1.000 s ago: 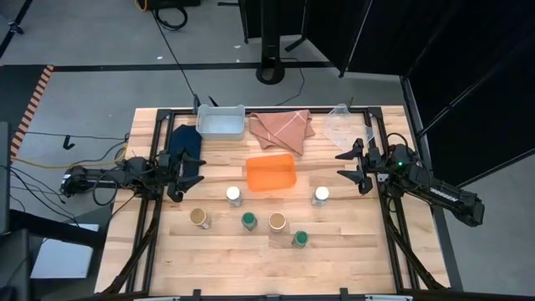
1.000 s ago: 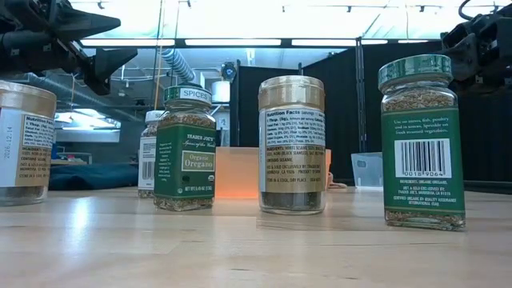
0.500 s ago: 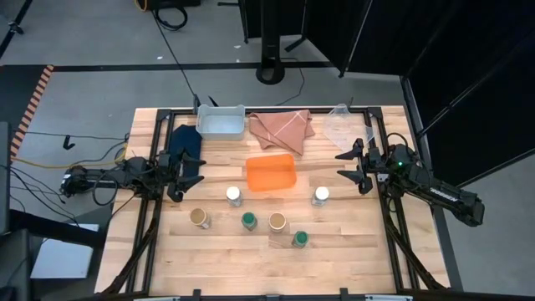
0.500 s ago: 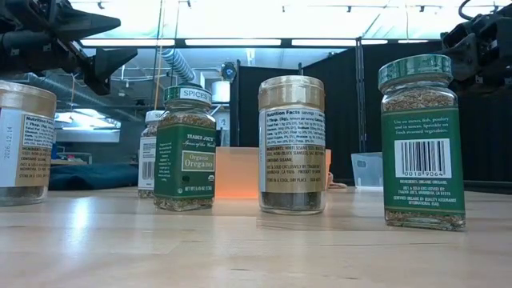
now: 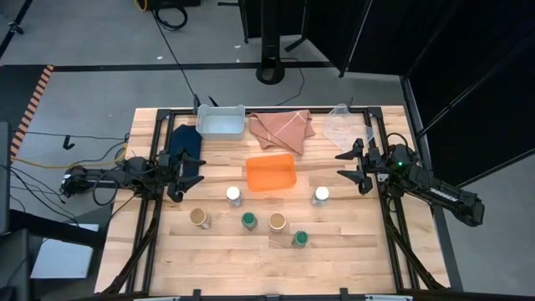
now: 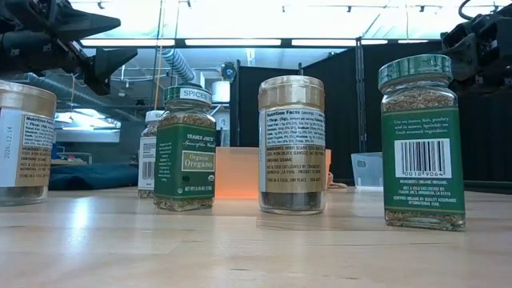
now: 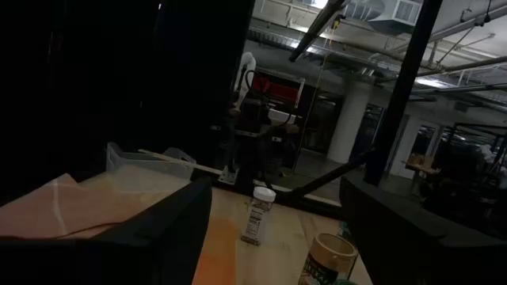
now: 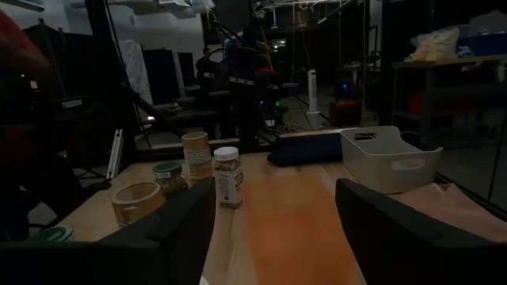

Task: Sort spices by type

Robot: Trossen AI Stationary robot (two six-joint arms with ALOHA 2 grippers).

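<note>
Six spice jars stand upright on the wooden table, near the front. Two are white-capped [image 5: 234, 195] [image 5: 321, 195], two tan-capped [image 5: 199, 218] [image 5: 277, 221] and two green-capped [image 5: 249, 221] [image 5: 299, 239]. The orange tray [image 5: 271, 173] lies just behind them. My left gripper [image 5: 196, 171] hovers open at the table's left side, above the surface and pointing toward the tray. My right gripper [image 5: 344, 165] hovers open at the right side, pointing inward. Neither has anything between its fingers.
A pale grey bin [image 5: 221, 122], a pinkish folded cloth [image 5: 282, 127] and a clear plastic container [image 5: 340, 125] lie along the far edge. A dark blue cloth [image 5: 185, 140] lies at the far left, by my left arm. Bare wood lies in front of the jars.
</note>
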